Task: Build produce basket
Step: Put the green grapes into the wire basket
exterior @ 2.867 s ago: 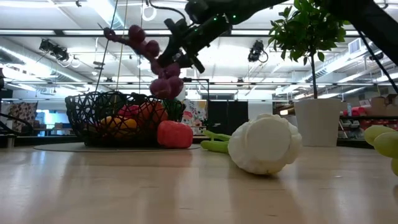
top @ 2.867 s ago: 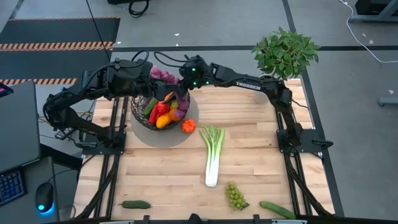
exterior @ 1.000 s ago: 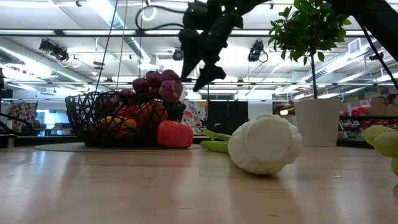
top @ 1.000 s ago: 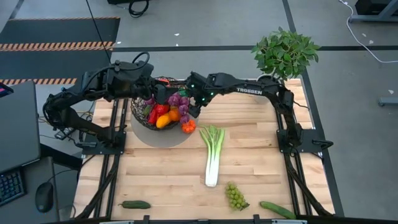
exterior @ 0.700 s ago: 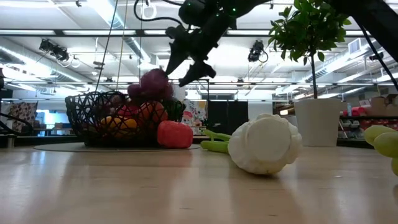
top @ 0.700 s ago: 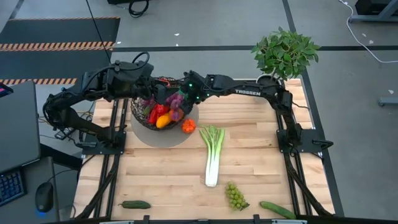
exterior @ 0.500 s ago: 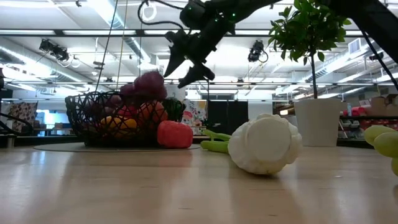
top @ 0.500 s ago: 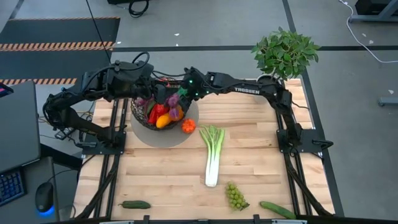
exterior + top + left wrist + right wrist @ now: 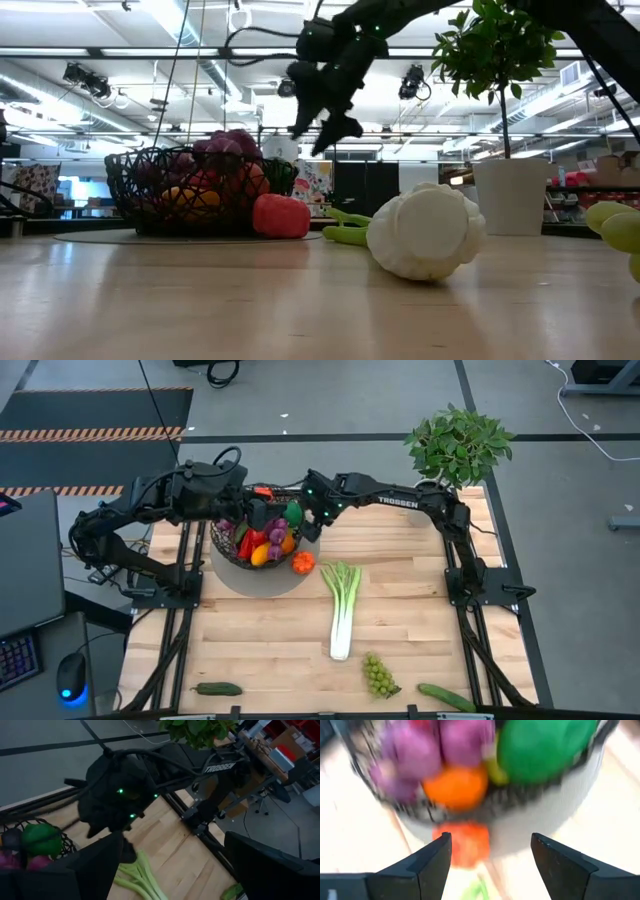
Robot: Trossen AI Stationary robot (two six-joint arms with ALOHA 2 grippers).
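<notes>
The dark wire-mesh basket [image 9: 228, 548] [image 9: 150, 190] stands on a grey round mat at the table's far left. It holds purple grapes [image 9: 276, 531] [image 9: 226, 148] [image 9: 440, 742], an orange [image 9: 456, 786], a green pepper [image 9: 545, 747] [image 9: 36, 839] and red and yellow pieces. My right gripper [image 9: 314, 520] [image 9: 326, 126] [image 9: 492, 852] hangs open above the basket's right rim. My left gripper [image 9: 245, 515] [image 9: 185, 865] is open over the basket's far-left rim. A red-orange piece [image 9: 303, 562] [image 9: 280, 216] lies on the mat beside the basket.
A leek [image 9: 342, 608] [image 9: 425, 230] lies mid-table, root end toward the near edge. Green grapes [image 9: 378, 675] and two cucumbers [image 9: 218, 688] [image 9: 446, 697] lie along the near edge. A potted plant [image 9: 460, 445] [image 9: 510, 195] stands at the far right corner.
The purple grapes have gone from my right gripper onto the pile in the basket. My right gripper opened, swung over the basket, then drew back toward the table's right and turned its fingers downward.
</notes>
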